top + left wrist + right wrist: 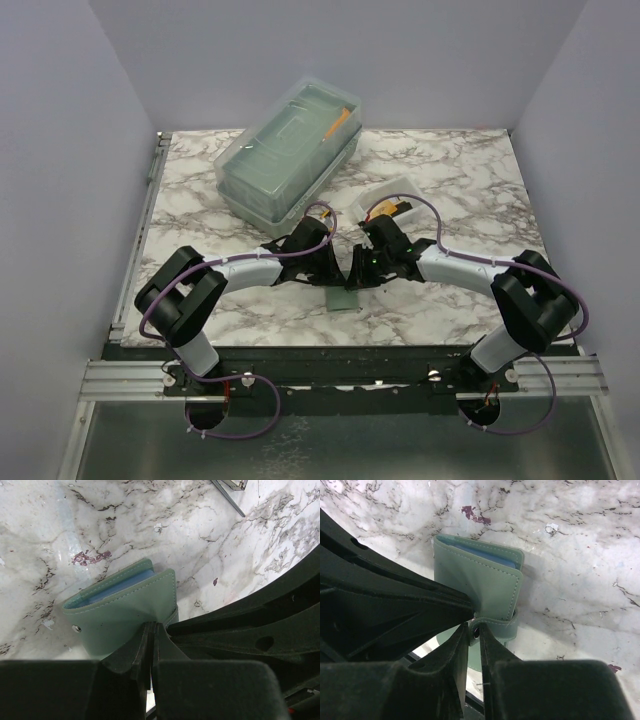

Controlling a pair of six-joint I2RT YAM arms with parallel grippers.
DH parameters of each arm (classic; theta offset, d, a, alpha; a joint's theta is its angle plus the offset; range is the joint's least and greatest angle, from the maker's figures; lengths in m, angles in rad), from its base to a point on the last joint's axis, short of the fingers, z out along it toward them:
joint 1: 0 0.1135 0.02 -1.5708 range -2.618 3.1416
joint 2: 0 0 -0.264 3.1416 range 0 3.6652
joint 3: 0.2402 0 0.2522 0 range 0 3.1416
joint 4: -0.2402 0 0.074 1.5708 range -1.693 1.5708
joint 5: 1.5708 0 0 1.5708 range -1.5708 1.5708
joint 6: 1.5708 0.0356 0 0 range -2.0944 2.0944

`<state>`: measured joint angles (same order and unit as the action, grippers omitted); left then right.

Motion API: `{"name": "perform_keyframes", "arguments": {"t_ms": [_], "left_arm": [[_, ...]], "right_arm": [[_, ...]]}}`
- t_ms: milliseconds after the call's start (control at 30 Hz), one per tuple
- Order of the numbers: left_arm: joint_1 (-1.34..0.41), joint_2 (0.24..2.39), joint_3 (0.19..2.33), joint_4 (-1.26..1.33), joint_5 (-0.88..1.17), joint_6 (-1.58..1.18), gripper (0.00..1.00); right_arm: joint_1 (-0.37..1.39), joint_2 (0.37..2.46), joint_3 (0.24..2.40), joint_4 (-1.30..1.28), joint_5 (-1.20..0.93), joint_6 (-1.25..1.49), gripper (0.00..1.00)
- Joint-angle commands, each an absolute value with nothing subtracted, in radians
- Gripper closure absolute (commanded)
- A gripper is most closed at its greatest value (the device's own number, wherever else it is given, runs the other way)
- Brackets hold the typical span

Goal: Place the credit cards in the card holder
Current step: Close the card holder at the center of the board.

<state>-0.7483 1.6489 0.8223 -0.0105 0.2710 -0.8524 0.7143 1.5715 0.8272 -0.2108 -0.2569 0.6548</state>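
Observation:
The grey-green card holder [343,298] lies folded on the marble table between my two grippers, blue lining showing at its open edge [125,610]. My left gripper [151,626] is shut on the edge of its top cover panel. My right gripper [475,627] pinches the tip of the holder's strap [500,627], the jaws a narrow slit apart with the snap end between them. In the right wrist view the card holder [480,580] stands just beyond the fingertips. A gold-yellow and a black credit card [400,209] lie in the white tray, partly hidden by the right arm.
A large translucent lidded box [290,155] stands at the back, an orange thing showing through it. The white tray [380,192] sits right behind the right wrist. Walls enclose the table on three sides.

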Motion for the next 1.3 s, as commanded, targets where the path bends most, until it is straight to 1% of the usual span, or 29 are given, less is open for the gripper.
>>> {"name": "perform_keyframes", "arguments": {"t_ms": [0, 133, 267, 300, 400, 533, 1000, 1200, 1233, 1267], "left_arm": [[-0.755, 1.659, 0.793, -0.061, 0.250, -0.830, 0.99], [-0.756, 1.659, 0.792, -0.061, 0.252, -0.829, 0.99], [-0.755, 1.657, 0.791, -0.062, 0.252, -0.829, 0.99], [-0.755, 1.658, 0.791, -0.062, 0.253, -0.830, 0.99], [-0.755, 1.655, 0.790, -0.062, 0.252, -0.829, 0.99], [-0.755, 1.655, 0.787, -0.062, 0.252, -0.831, 0.99], [-0.756, 1.650, 0.775, -0.056, 0.253, -0.842, 1.00], [-0.757, 1.640, 0.775, -0.053, 0.254, -0.844, 1.00], [-0.757, 1.637, 0.778, -0.054, 0.255, -0.845, 0.98], [-0.757, 1.629, 0.780, -0.058, 0.252, -0.846, 0.92]], "right_arm": [[0.722, 1.585, 0.815, -0.182, -0.275, 0.665, 0.80], [0.721, 1.583, 0.813, -0.190, -0.273, 0.666, 0.76], [0.722, 1.572, 0.805, -0.180, -0.264, 0.675, 0.77], [0.722, 1.568, 0.800, -0.175, -0.263, 0.677, 0.79], [0.722, 1.568, 0.799, -0.171, -0.260, 0.680, 0.91], [0.722, 1.567, 0.789, -0.162, -0.254, 0.683, 0.99], [0.722, 1.545, 0.723, -0.059, -0.224, 0.827, 1.00], [0.722, 1.567, 0.711, -0.057, -0.206, 0.829, 1.00], [0.722, 1.568, 0.708, -0.062, -0.197, 0.831, 1.00], [0.722, 1.571, 0.709, -0.074, -0.187, 0.831, 1.00]]}}
